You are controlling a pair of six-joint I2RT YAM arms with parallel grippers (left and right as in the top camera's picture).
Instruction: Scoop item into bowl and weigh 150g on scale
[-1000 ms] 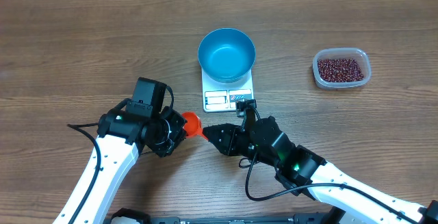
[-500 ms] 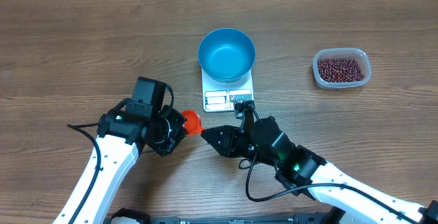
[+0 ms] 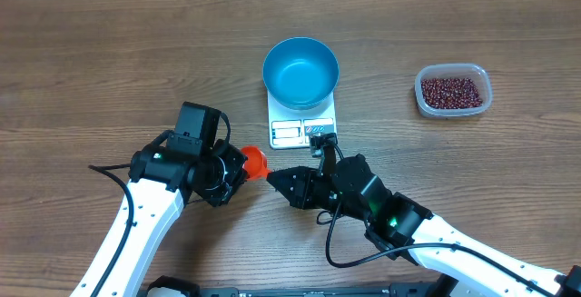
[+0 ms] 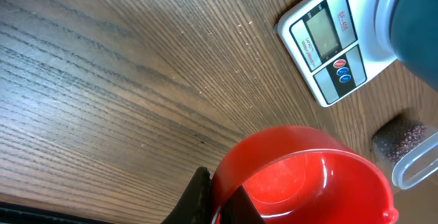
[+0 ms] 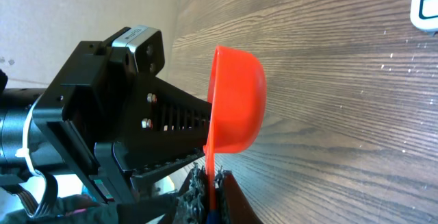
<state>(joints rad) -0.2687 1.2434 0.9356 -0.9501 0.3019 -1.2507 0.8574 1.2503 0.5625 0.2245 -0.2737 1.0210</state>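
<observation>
Red scoop: light, stiff plastic, best held by its thin handle. Left gripper and right gripper both pinch it tight.

White arms, black joints, black cables

Even bright light, soft shadows

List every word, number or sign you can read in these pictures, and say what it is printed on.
Scale panels, beside display and buttons: print too small to read.
Scale display: no digits legible.
White sticker on black housing: blurred.
Blue bowl, red scoop, bean tub: no text.
</observation>
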